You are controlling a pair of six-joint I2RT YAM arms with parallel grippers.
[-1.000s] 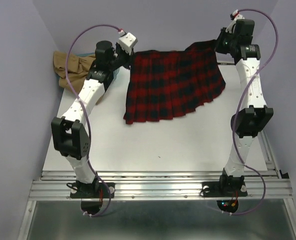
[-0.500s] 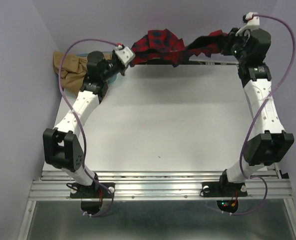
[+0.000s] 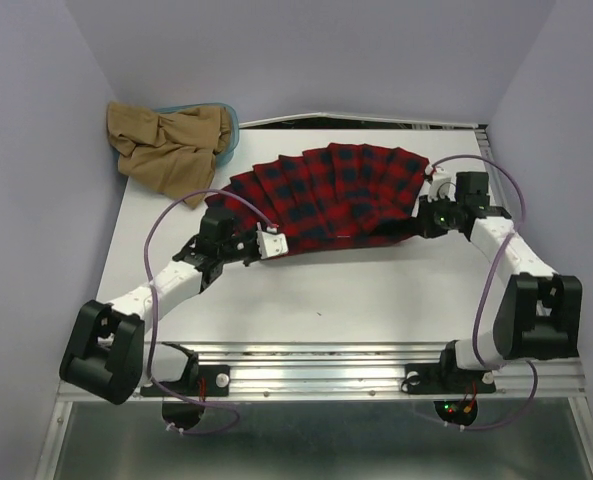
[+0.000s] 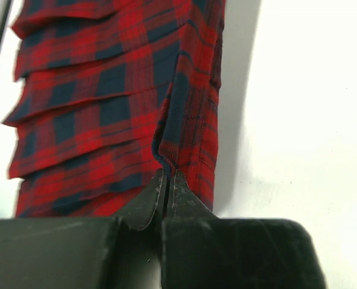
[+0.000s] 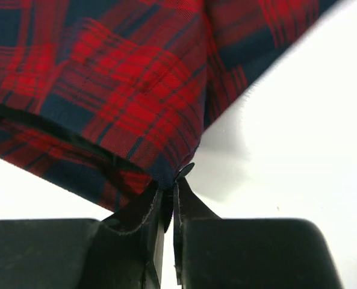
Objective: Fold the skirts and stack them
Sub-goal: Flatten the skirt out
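The red plaid skirt [image 3: 326,195] lies fanned out across the middle back of the table, pleats up. My left gripper [image 3: 274,244] is shut on its near left corner; in the left wrist view the cloth [image 4: 118,102] is pinched at my gripper [image 4: 168,173]. My right gripper [image 3: 424,217] is shut on the near right corner; in the right wrist view the plaid cloth [image 5: 124,78] folds into my gripper [image 5: 171,183]. The tan-brown skirt [image 3: 166,145] lies crumpled at the back left, half over the teal tub [image 3: 228,125].
The white table [image 3: 356,290] runs to a metal rail at the near edge [image 3: 316,372]. Purple walls stand close at the left, back and right. Both arms lie low over the table's near half.
Both grippers have come from the back edge toward the front, pulling the plaid skirt with them. The skirt, bunched and lifted half a second ago, now lies spread out, its near edge still held up.
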